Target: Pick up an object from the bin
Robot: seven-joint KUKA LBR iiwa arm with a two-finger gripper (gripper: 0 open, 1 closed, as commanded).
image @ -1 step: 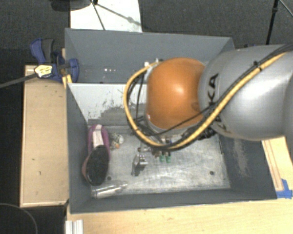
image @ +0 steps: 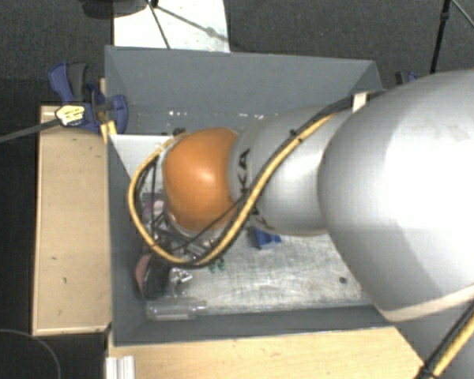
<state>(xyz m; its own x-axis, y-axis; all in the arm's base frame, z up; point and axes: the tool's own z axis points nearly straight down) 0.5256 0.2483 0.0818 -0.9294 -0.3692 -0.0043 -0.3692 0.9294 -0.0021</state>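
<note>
**Arm low in the bin's left end; grip state not readable**

Watching from above the bin. The arm (image: 395, 196) comes in from the right and covers much of the grey metal bin (image: 245, 81). Its orange cover (image: 197, 178) sits over the left part of the bin floor. A yellow-and-black cable (image: 278, 158) runs along the arm and loops around and under the cover.

Gripper (image: 172, 249): I can make out only dark hardware beneath the orange cover, low in the left end of the bin. I cannot tell how far open it is, or whether it has hold of anything.

Nearest thing: a dark rounded object (image: 148, 276) with a reddish edge. It lies in the bin's lower-left corner as viewed, close to the left wall, just below and left of the gripper. Contact between the two cannot be judged.

Other contents noted:
- A clear plastic piece (image: 174, 311) lies flat along the lower wall, just beside the dark rounded object.
- A small green bit (image: 215, 266) is on the floor, right of the gripper.
- A blue piece (image: 262, 238) is further right, partly under the arm.
- A pink-purple thing (image: 153, 208) is near the left wall, mostly hidden behind the cable loop.
</note>
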